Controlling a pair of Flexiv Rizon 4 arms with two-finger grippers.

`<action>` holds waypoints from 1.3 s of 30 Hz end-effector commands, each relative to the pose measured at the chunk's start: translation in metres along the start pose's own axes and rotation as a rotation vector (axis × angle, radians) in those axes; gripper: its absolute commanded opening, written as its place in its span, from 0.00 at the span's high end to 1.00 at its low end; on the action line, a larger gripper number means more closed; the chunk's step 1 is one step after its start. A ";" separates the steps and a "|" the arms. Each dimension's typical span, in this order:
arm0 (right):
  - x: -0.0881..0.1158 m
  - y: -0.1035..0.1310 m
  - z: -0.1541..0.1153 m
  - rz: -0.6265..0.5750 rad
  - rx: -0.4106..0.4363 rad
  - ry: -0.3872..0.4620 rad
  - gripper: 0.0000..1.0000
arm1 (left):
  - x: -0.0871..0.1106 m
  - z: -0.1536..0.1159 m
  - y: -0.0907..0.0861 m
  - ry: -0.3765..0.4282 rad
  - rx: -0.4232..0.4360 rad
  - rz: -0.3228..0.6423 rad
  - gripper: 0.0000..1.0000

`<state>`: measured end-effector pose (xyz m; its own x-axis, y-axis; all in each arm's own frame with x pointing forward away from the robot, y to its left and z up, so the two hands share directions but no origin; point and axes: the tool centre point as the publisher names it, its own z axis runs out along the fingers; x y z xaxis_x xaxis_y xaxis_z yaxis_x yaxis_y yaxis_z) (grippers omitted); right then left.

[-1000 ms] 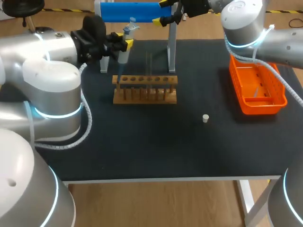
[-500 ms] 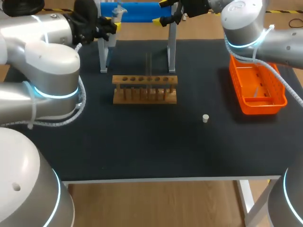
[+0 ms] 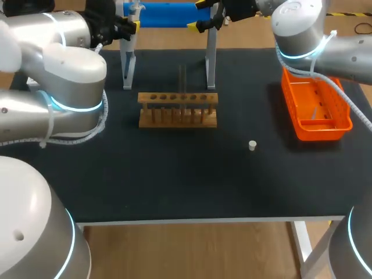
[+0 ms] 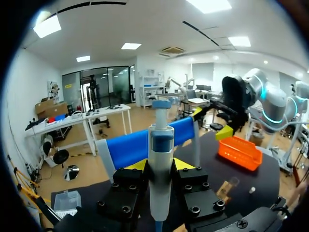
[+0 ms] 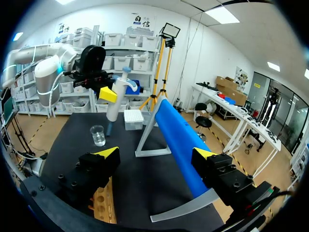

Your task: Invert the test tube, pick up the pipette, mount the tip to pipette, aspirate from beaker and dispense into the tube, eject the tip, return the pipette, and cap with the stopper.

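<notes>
Black tabletop runs under both arms, and the pipette [image 4: 161, 145] is up above its far left corner, not on its stand. It stands upright in the left gripper [image 4: 161, 165], whose yellow tips press against its grey-white body from both sides. The blue plunger cap sticks up above the fingers and the blue lower end hangs below them.

From the left wrist view the blue bar of the stand [image 4: 145, 145] lies just beyond the pipette. In the head view only the top end of the pipette overlaps that bar.

The right wrist view shows the beaker [image 5: 98, 135] and the white tip box [image 5: 133, 118]. Both sit on the table under and just beyond the held pipette.

The right gripper [image 5: 155, 155] hangs at the other end of the stand with its fingers spread wide. The blue bar runs ahead between them and touches neither.

Nearer the robot stands the wooden rack [image 3: 178, 109], with a clear test tube [image 3: 182, 78] upright in it. The white stopper [image 3: 252, 145] lies alone to the rack's right. The orange basket [image 3: 343, 119] sits at the right edge, under the right arm.
</notes>
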<state>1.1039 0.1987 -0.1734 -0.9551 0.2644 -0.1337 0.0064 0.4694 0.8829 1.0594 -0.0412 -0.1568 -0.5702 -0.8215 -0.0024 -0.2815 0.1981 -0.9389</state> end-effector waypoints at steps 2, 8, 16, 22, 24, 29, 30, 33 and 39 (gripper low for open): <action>-0.001 0.001 -0.001 0.001 0.006 0.005 0.00 | -0.005 0.016 -0.003 -0.047 -0.013 -0.018 1.00; -0.001 0.001 -0.001 0.001 0.006 0.005 0.00 | -0.019 0.023 -0.003 -0.118 -0.031 -0.055 1.00; -0.001 0.001 -0.001 0.001 0.006 0.005 0.00 | -0.030 0.030 -0.003 -0.191 -0.052 -0.092 1.00; -0.001 0.001 -0.001 0.001 0.006 0.005 0.00 | -0.031 0.035 -0.004 -0.224 -0.066 -0.110 1.00; -0.001 0.001 -0.001 0.001 0.006 0.005 0.00 | -0.032 0.038 -0.004 -0.236 -0.075 -0.114 1.00; -0.001 0.001 -0.001 0.001 0.006 0.005 0.00 | -0.031 0.045 -0.005 -0.277 -0.094 -0.135 1.00; -0.001 0.001 -0.001 0.001 0.006 0.005 0.00 | -0.032 0.046 -0.006 -0.287 -0.100 -0.137 1.00; -0.001 0.001 -0.001 0.001 0.006 0.005 0.00 | -0.034 0.050 -0.008 -0.310 -0.110 -0.143 1.00; -0.001 0.001 -0.001 0.001 0.006 0.005 0.00 | -0.035 0.058 -0.012 -0.341 -0.131 -0.151 1.00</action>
<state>1.1038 0.1988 -0.1734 -0.9551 0.2643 -0.1337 0.0064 0.4696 0.8829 1.1211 -0.0389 -0.1687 -0.2649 -0.9641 0.0158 -0.4279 0.1029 -0.8980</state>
